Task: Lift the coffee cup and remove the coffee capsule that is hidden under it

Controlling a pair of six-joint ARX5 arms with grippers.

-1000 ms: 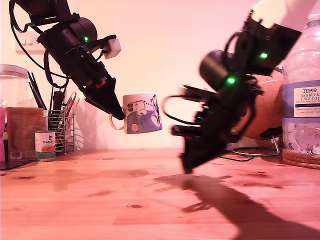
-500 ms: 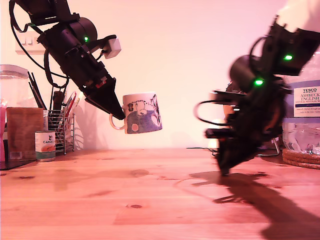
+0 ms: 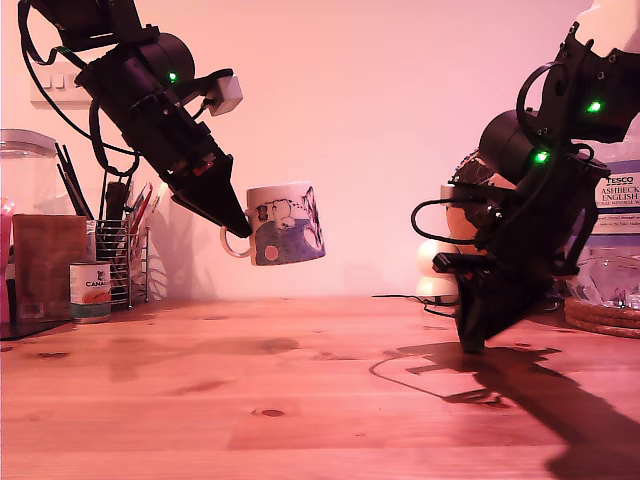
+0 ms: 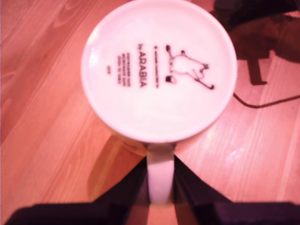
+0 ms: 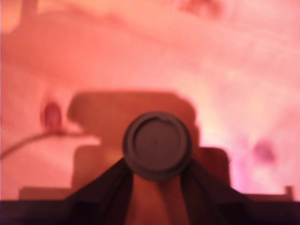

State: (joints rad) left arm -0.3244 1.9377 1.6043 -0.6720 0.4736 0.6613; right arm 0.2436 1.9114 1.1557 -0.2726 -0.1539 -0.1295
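The coffee cup (image 3: 287, 226) hangs upside down well above the table at the exterior view's left, cartoon and blue-grey band showing. My first gripper (image 3: 238, 231) is shut on its handle (image 4: 160, 174); the first wrist view looks onto the cup's white base (image 4: 158, 70) with its printed mark. At the exterior view's right, my second gripper (image 3: 470, 343) points down, its tip just above the wood. In the second wrist view it is shut on the coffee capsule (image 5: 157, 145), a dark round pod seen end-on between the fingers. In the exterior view the capsule is hidden by the gripper.
On the wooden table (image 3: 250, 400), at the exterior view's left, stand a small tin can (image 3: 90, 291), a wire pen holder (image 3: 125, 262), a brown box (image 3: 48, 265) and a glass jar (image 3: 25, 165). A water bottle (image 3: 620, 200) on a cork mat (image 3: 600, 316) stands at the right.
My second arm has swung toward the exterior view's right with the capsule, its tip staying low over the table. My first arm holds the cup still in the air.
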